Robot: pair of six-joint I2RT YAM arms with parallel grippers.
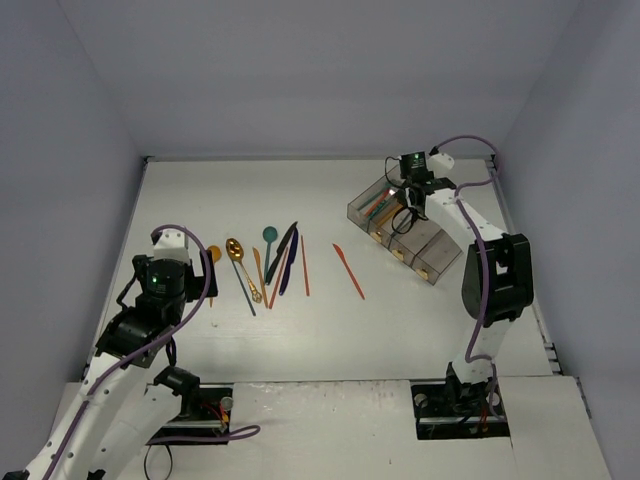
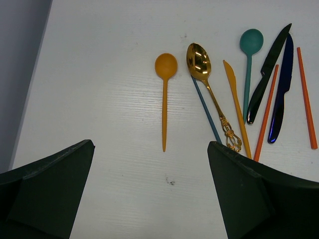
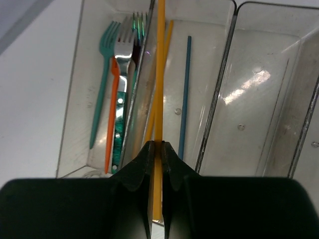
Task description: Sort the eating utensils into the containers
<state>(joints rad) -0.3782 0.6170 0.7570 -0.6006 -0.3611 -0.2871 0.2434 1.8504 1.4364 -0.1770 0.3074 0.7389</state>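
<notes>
Sorting was partway done. Forks [image 3: 115,89] lay in the end bin of the containers [image 3: 222,84] at the surface's [image 1: 300,340] far right corner. The right gripper [image 3: 155,145] clenched a yellow stick [image 3: 160,59] over the next bin. Most utensils [image 1: 270,265] lay loose left of the middle, to the right of the released left gripper [image 2: 151,149].

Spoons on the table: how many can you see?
3. An orange spoon on the left, a gold spoon beside it, a teal spoon further right. More could hide in the bins.
</notes>
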